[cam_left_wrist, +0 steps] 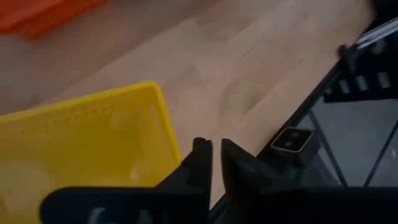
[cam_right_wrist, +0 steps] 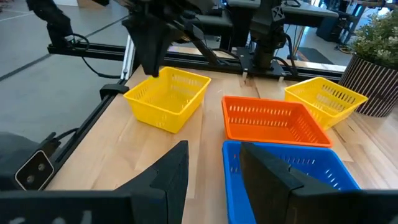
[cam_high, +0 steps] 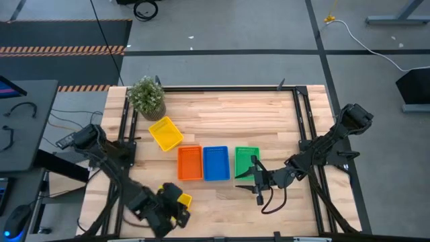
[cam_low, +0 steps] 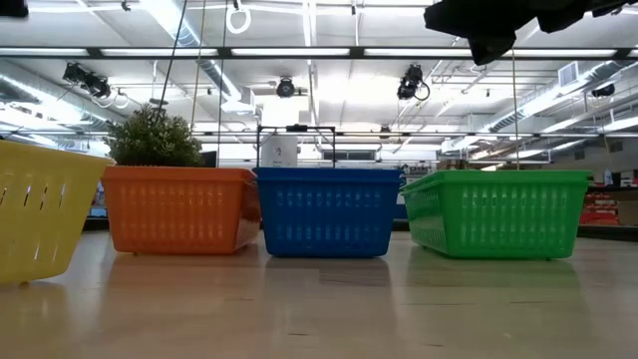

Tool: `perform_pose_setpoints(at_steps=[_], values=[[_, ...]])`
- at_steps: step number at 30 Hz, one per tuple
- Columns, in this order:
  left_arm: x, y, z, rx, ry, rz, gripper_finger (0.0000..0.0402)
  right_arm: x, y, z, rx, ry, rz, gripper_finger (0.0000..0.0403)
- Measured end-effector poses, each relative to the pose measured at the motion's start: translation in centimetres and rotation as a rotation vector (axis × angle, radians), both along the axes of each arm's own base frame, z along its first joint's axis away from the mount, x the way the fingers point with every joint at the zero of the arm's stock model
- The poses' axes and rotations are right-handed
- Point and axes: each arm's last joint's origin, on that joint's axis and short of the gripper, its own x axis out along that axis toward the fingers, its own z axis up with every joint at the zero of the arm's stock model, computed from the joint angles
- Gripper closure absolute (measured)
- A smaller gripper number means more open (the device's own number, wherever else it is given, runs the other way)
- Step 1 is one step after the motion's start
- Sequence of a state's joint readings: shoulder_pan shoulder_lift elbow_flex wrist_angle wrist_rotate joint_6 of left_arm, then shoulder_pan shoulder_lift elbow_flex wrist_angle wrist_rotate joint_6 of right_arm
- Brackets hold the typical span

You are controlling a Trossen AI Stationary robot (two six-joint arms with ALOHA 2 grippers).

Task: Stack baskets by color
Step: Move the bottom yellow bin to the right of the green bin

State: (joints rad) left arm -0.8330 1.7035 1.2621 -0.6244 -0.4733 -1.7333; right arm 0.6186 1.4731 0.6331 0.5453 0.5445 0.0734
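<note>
An orange basket (cam_high: 189, 163), a blue basket (cam_high: 216, 163) and a green basket (cam_high: 246, 161) stand side by side on their bases in mid-table. One yellow basket (cam_high: 164, 133) sits behind them near the plant. A second yellow basket (cam_left_wrist: 93, 137) stands near the front left edge, largely under my left gripper (cam_high: 176, 205). That gripper (cam_left_wrist: 214, 152) is at the basket's corner, its fingers a narrow gap apart with only table showing between them. My right gripper (cam_high: 258, 180) hovers open by the green basket's near end, holding nothing. My left gripper comes slanting down at the corner of the front yellow basket's rim (cam_left_wrist: 177, 158). The rim lies beside one finger (cam_left_wrist: 200, 155), not between the two. Whether that finger touches the rim I cannot tell. The basket rests on the table.
A potted plant (cam_high: 146, 96) stands at the far left corner. Black frame rails (cam_high: 302, 128) run along the table's sides. Bare wood lies behind the row of baskets and at the front middle (cam_high: 222, 202).
</note>
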Motion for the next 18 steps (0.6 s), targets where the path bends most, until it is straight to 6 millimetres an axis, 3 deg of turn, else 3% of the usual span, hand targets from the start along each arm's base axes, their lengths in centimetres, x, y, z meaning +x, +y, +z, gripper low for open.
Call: perform_pose_setpoints(at_steps=[11,18], values=[[2.8,2.5,-0.6,-0.203,0.177,0.047,0.0207,0.0,0.1,0.0,-0.05,0.005,0.059,0.0254],[3.4,1.3,-4.1,-0.292,0.342,0.117,0.0186,-0.1,0.1,-0.2,-0.074,0.016,0.063,0.0254]])
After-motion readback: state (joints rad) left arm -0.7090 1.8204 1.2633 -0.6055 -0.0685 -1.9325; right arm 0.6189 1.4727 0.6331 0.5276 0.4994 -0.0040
